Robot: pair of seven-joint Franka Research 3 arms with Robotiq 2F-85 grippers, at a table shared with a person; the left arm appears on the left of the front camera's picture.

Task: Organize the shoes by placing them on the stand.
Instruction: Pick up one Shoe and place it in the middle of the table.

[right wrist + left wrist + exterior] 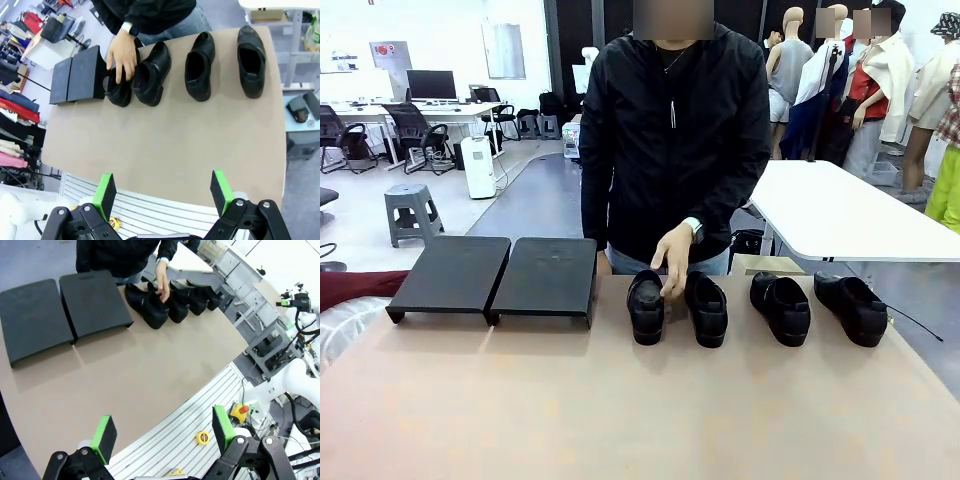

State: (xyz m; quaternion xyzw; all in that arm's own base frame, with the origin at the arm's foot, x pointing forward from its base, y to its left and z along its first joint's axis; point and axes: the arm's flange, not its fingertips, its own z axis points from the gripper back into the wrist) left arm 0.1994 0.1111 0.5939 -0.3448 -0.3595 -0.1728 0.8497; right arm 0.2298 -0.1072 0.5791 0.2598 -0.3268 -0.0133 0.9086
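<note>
The left jaws are spread wide with nothing between their green pads (104, 437). They hang over the table's (125, 380) near edge, well apart from the stand (95, 302). The right jaws are just as wide and just as empty, pads (221, 191) far apart, at the same near edge but facing the shoes rather than the stand.

By the look of it, no part of the task is done yet. All four black loafers sit on the bare table in a row along its far edge, on the robot's right of the stand:
- The first loafer (646, 305) is just beside the stand, and the person's hand (672, 262) rests on it.
- The second loafer (706, 308) is close against the first.
- The third loafer (781, 306) is farther from the stand.
- The fourth loafer (851, 307) is farthest from the stand.

The stand's two sloped panels lie side by side and carry nothing. All four loafers are left to place, and the first is probably not free to take while the hand covers it.
</note>
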